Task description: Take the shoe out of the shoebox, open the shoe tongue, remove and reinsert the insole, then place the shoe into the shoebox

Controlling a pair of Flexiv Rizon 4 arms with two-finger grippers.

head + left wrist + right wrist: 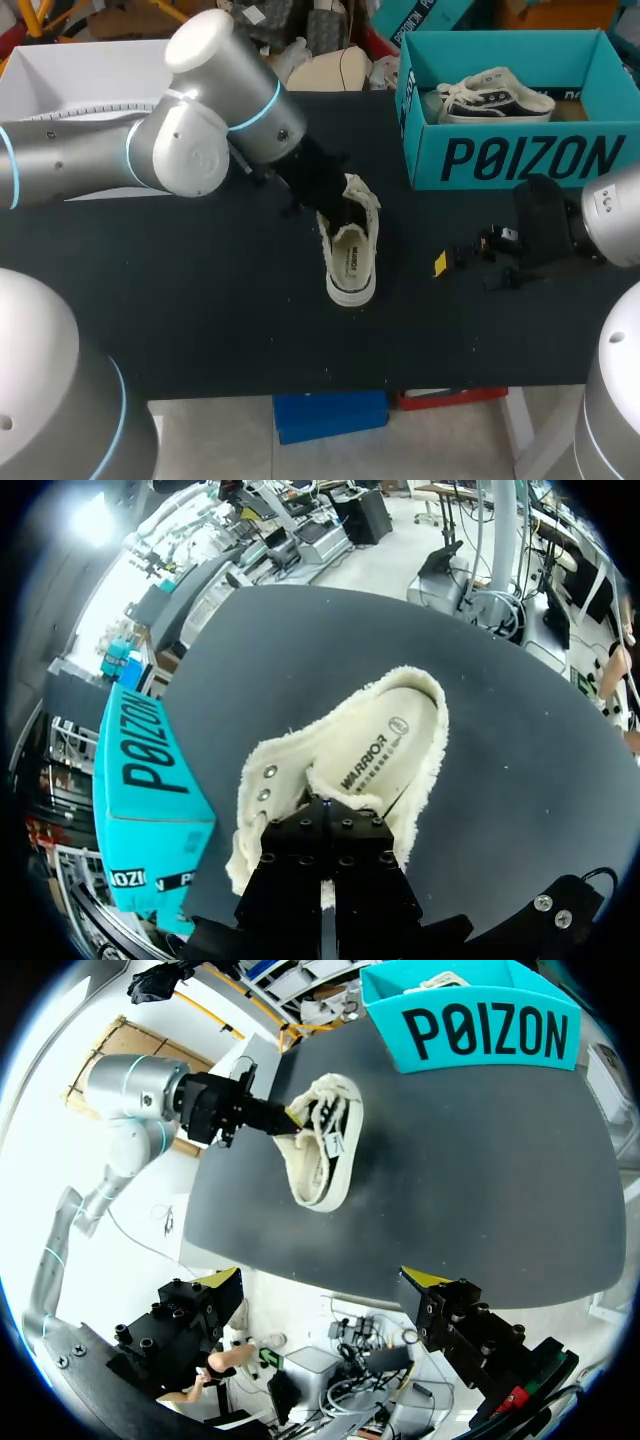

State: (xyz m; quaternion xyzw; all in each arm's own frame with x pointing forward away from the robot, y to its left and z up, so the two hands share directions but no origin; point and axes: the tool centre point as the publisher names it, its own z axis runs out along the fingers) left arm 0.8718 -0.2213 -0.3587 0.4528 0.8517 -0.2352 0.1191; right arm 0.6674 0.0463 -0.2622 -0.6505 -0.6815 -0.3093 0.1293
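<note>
While my left pincer (322,805) is pinched shut on the shoe (390,750) at its tongue (318,782), the rest lying ahead of it on the table (520,780), a hard pull may drag the shoe or slip free, because my right pincer (320,1290), spread and empty, stands well apart.

This looks like a robotics lab, a test bench rather than a home or a shop. Two grey metal arms with cyan rings at the joints, the left arm (190,140) and the right arm (610,215), work at one black tabletop (200,300). The things on it look like practice props: a teal shoebox (520,155) at the far right corner and a cream shoe (350,245) near the middle.
</note>
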